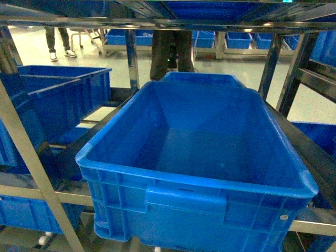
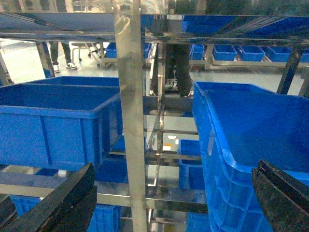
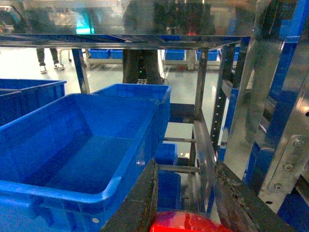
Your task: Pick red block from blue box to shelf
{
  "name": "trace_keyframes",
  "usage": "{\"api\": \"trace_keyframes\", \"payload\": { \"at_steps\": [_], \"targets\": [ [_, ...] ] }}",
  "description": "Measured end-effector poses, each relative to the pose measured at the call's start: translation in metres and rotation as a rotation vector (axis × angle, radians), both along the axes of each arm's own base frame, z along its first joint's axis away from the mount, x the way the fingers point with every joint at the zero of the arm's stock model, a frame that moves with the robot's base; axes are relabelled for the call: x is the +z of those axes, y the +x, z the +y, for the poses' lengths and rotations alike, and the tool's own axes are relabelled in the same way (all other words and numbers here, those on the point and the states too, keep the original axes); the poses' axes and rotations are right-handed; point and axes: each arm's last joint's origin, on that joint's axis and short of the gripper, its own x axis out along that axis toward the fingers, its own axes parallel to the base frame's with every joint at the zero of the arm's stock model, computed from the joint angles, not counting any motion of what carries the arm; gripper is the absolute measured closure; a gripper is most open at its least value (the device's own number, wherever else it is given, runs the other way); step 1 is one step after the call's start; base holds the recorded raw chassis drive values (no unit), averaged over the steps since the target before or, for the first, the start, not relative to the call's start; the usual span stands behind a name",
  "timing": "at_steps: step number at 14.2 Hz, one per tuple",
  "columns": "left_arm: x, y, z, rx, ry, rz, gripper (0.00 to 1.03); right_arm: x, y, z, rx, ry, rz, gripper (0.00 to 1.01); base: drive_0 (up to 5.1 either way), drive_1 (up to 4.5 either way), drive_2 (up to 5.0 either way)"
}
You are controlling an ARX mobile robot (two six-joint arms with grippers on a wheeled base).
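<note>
The red block [image 3: 186,223] shows as a glossy red lump at the bottom of the right wrist view, held between the dark fingers of my right gripper [image 3: 186,166], which is shut on it. It hangs in front of the shelf [image 3: 203,101], just right of a dark blue crate [image 3: 72,193]. My left gripper [image 2: 174,169] stands wide open with nothing between its fingers, facing a steel upright of the shelf [image 2: 128,96]. The blue box is in view. Neither gripper appears in the head view, where the shelf [image 1: 131,23] fills the frame.
A large dark blue ribbed crate [image 1: 194,181] sits on the shelf tier straight ahead, with another crate [image 1: 63,89] to its left. More crates stand on lower tiers and far back. A person's legs [image 1: 170,52] stand behind the rack.
</note>
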Motion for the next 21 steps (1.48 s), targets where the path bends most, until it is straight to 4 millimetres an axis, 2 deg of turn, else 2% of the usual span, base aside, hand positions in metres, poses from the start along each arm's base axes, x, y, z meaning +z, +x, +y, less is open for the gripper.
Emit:
{"api": "trace_keyframes", "payload": {
  "at_steps": [16,21],
  "targets": [
    [0.0,0.0,0.0,0.0,0.0,0.0,0.05,0.0,0.0,0.0,0.0,0.0,0.0,0.73,0.0,0.0,0.0],
    [0.0,0.0,0.0,0.0,0.0,0.0,0.05,0.0002,0.0009,0.0001,-0.032,0.048,0.222,0.73,0.0,0.0,0.0]
  ]
}}
